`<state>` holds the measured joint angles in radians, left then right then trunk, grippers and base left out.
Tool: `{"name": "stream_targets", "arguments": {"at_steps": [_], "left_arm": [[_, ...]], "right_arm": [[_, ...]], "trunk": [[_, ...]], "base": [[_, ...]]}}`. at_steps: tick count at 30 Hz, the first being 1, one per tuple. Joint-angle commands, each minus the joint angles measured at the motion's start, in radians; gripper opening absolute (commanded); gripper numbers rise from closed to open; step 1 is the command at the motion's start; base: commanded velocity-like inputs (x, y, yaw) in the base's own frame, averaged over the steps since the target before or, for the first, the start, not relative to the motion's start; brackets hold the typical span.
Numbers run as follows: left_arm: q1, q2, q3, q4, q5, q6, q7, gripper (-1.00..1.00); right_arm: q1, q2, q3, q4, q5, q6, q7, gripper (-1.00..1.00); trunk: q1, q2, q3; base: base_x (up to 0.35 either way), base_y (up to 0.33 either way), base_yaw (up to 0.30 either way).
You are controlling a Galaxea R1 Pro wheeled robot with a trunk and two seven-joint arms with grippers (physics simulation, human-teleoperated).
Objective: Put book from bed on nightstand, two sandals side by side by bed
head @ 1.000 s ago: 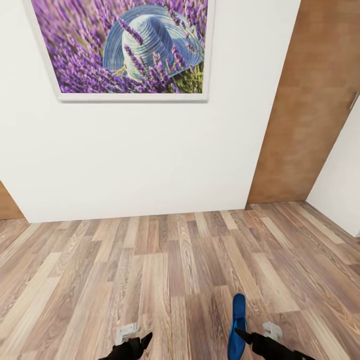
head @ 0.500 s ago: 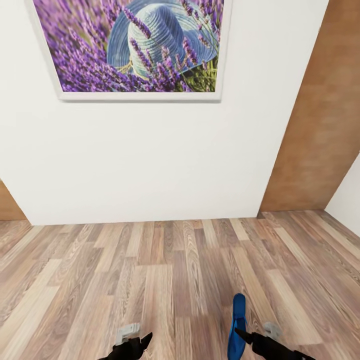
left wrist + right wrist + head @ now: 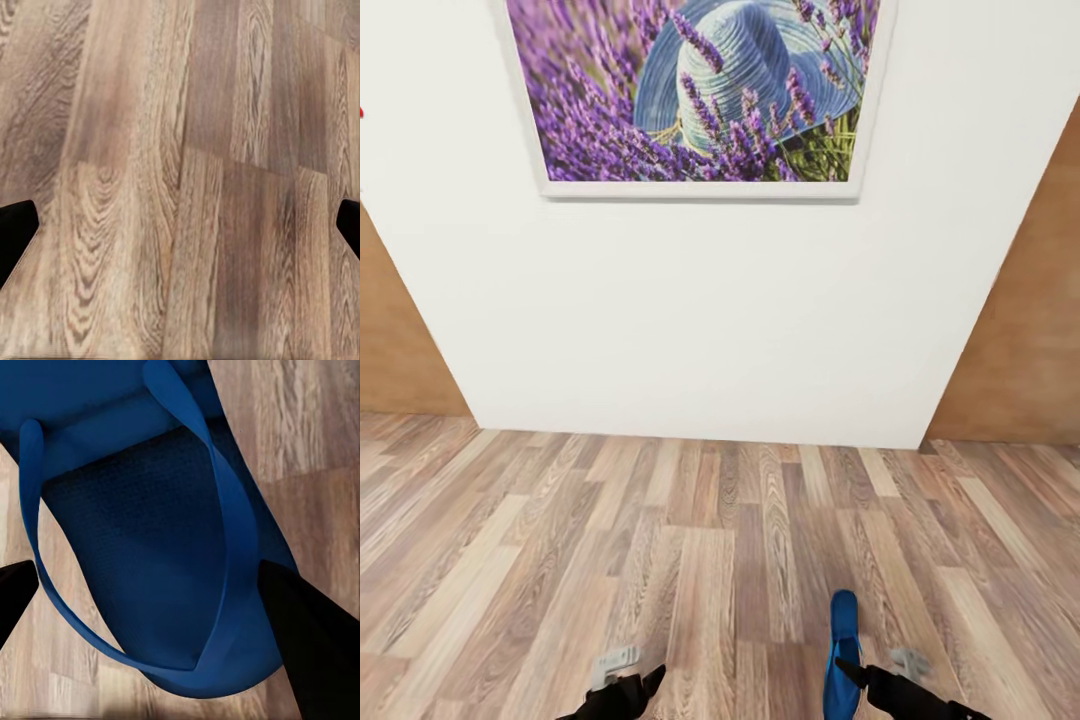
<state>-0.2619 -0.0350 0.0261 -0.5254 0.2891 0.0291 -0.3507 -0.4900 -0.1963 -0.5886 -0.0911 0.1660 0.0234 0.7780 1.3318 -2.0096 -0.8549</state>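
Robot faces a white wall, one blue sandal in its right gripper.

Head view: a lavender-and-hat picture hangs on the wall above the plank floor; near, the sandal stands on edge at the right gripper, right of the left gripper. Left wrist view: the fingertips are spread wide over bare planks. Right wrist view: the fingers clench the sandal's sole and strap.

The right tool grips a blue sandal above the wood-plank floor.
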Motion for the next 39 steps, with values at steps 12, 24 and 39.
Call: {"name": "stream_targets", "arguments": {"at_steps": [12,24,39], "left_arm": [[-0.001,-0.001,0.003,0.002,0.007,0.003,-0.005,1.0],[-0.001,0.0,0.003,0.002,0.008,0.003,-0.005,1.0],[-0.001,-0.002,0.002,0.002,0.007,0.003,-0.005,1.0]], "right_arm": [[0.0,0.0,-0.01,0.0,0.009,0.003,0.009,-1.0],[0.0,0.0,-0.009,-0.001,0.009,0.002,0.004,-1.0],[0.001,0.0,-0.008,-0.001,0.009,0.002,0.003,-1.0]], "trunk": [[0.0,0.0,-0.001],[0.0,0.0,-0.001],[0.0,0.0,-0.001]], "base": [[0.0,0.0,0.286],[0.0,0.0,0.286],[0.094,-0.02,0.286]]}}
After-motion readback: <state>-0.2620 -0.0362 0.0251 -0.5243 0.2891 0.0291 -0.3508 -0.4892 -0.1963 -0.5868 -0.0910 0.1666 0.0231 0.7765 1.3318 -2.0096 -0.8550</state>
